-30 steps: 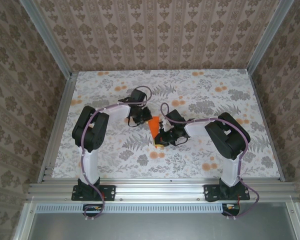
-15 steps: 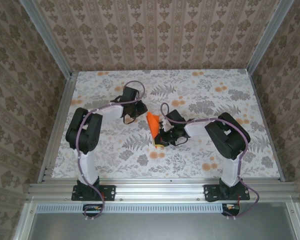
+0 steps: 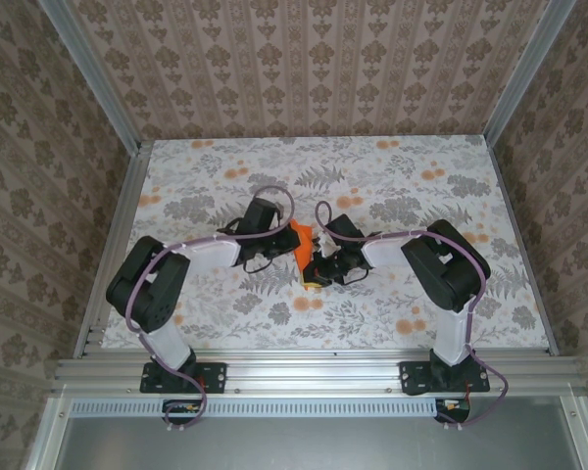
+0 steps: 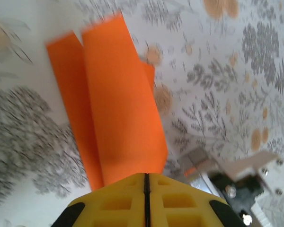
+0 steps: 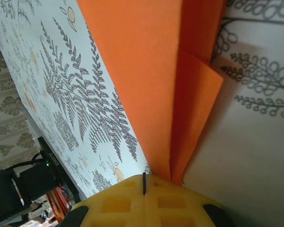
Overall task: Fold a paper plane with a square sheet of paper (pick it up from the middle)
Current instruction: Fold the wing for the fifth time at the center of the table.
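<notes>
Orange sheet of paper (image 3: 300, 240), folded into layered flaps, sits at the middle of the floral table (image 3: 421, 294). The right gripper is at one end and the left gripper (image 4: 146, 177) is above the paper, yellow pads (image 4: 118, 203) pressed together on both.

Walls (image 3: 314, 69): beige damask wallpaper in vertical stripes, on three sides.
Tabletop (image 3: 372, 323): white, printed with grey ferns and pale-orange flowers.
Frame (image 3: 304, 370): silver aluminium rails along edges and corners.
Light: even and soft.

We see bright orange folded paper (image 4: 123, 104) before yellow fingers (image 4: 114, 204); the white tabletop (image 3: 372, 304) carries grey ferns, pale-orange flowers.
</notes>
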